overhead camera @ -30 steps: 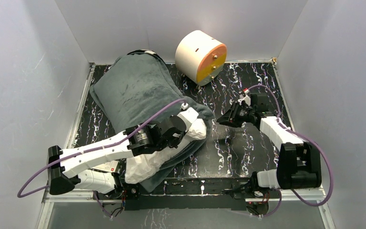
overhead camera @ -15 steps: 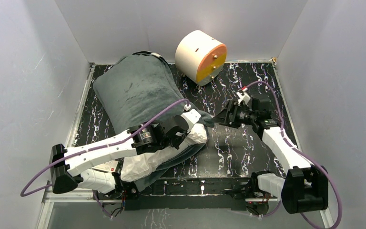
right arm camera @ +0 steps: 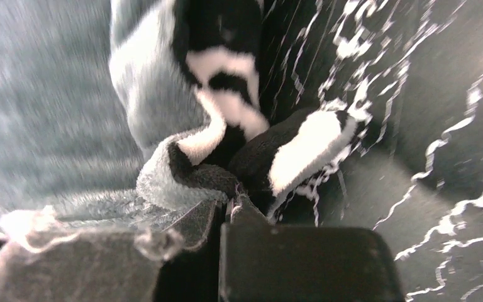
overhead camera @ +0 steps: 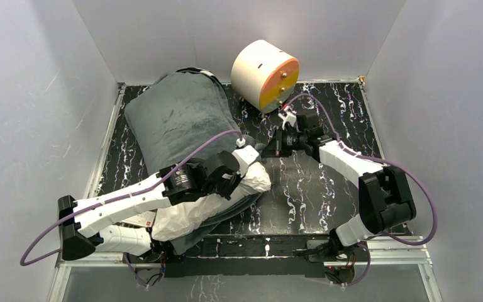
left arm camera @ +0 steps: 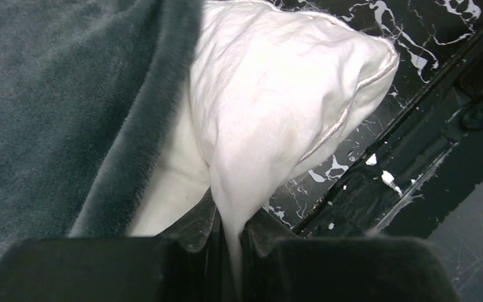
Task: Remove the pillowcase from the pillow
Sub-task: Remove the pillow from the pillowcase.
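Note:
The pillowcase [overhead camera: 179, 119], plain dark grey on top, lies across the left of the table. The white pillow [overhead camera: 185, 217] sticks out of its near end. My left gripper [overhead camera: 246, 165] is shut on a pinch of the pillow's fabric near its right corner. The left wrist view shows the pillow [left arm camera: 277, 94] drawn between the left gripper's [left arm camera: 229, 242] fingers, with the grey pillowcase [left arm camera: 56, 94] beside it. My right gripper [overhead camera: 270, 150] is at the pillowcase's right edge. In the blurred right wrist view the right gripper [right arm camera: 226, 211] is shut, with a zebra-striped fold of the pillowcase [right arm camera: 192, 179] at its tips.
A cream-and-orange cylinder [overhead camera: 265, 74] lies on its side at the back centre, close behind the right arm. The black marbled table [overhead camera: 327, 195] is closed in by grey walls on the left, back and right. A purple cable loops over the left arm.
The right gripper opened, swung left and away from me to the pillowcase's edge, and shut there. The left arm drew back slightly toward the near left with the pillow.

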Robot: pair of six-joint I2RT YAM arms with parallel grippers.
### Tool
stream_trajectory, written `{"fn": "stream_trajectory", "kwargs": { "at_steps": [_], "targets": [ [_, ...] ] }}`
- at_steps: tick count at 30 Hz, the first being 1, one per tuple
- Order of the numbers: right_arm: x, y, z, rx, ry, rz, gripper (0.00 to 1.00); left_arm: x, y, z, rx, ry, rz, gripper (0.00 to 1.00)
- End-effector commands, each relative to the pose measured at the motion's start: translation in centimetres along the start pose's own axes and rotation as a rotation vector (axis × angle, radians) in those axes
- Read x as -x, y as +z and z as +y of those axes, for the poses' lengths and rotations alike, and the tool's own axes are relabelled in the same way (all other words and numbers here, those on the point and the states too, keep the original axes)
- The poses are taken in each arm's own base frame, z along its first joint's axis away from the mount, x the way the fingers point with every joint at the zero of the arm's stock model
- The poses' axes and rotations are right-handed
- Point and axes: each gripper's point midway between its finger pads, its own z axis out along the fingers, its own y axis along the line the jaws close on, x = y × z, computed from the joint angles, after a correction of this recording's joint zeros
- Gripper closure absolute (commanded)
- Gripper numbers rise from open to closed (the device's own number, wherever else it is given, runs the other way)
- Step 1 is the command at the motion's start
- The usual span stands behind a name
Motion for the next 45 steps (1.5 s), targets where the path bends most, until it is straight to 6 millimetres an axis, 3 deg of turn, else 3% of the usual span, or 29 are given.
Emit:
{"fn": "stream_trajectory", "kwargs": {
  "at_steps": [1,4,9,13,16,17,20,22,26,30,33,38,42,43,45],
  "targets": [
    [9.8,-1.4,-0.5,-0.179,-0.033,-0.342,1.0,0.7,-2.8,-4.2,-0.25,-0.051,-0.035,1.0],
    [12.8,-1.8,-1.3,-0.256,0.022,-0.454,1.0,0.2,-3.7,-6.3,-0.377,-0.052,-0.009,1.0],
    [15.4,-0.9,-1.3,-0.28,0.034,-0.463,1.0,0.4,-4.9,-9.1,-0.549,-0.039,0.026,1.0],
    [14.0,0.5,-0.4,-0.246,0.005,-0.339,1.0,2.4,-4.4,-8.8,-0.521,-0.038,-0.058,1.0],
    [12.1,0.0,-0.3,-0.258,-0.007,-0.262,0.89,4.5,-3.2,-6.3,-0.354,-0.093,-0.15,1.0],
    [11.9,-0.6,-0.3,-0.277,-0.009,-0.271,0.87,4.9,-2.7,-5.0,-0.274,-0.111,-0.174,1.0],
    [10.3,-3.5,-1.1,-0.383,-0.004,-0.293,0.59,5.4,-1.5,-2.9,-0.137,-0.133,-0.196,1.0],
    [9.7,-6.2,-0.8,-0.437,0.005,-0.34,0.35,5.5,-0.8,-2.3,-0.092,-0.139,-0.19,1.0],
    [7.7,-11.4,-0.4,-0.532,0.084,-0.473,0.08,5.5,1.3,-2.7,-0.073,-0.129,-0.144,1.0],
    [4.2,-15.0,0.0,-0.521,0.151,-0.635,0.03,7.0,2.8,-3.5,-0.086,-0.141,-0.162,1.0],
    [1.3,-17.4,-0.9,-0.535,0.242,-0.749,0.01,9.9,3.6,-5.0,-0.154,-0.143,-0.219,1.0],
    [-0.8,-22.6,-2.3,-0.602,0.34,-1.01,0.04,14.9,5.3,-6.4,-0.19,-0.157,-0.283,0.98],
    [-0.9,-24.9,-1.7,-0.648,0.275,-1.064,0.04,17.3,5.3,-5.9,-0.188,-0.146,-0.28,0.27],
    [-0.9,-25.1,-1.5,-0.658,0.273,-1.053,0.04,17.4,5.0,-5.4,-0.17,-0.137,-0.277,0.17],
    [-1.0,-24.6,-1.4,-0.664,0.266,-1.001,0.03,17.0,4.3,-3.8,-0.112,-0.134,-0.268,0.06]
  ]
}}
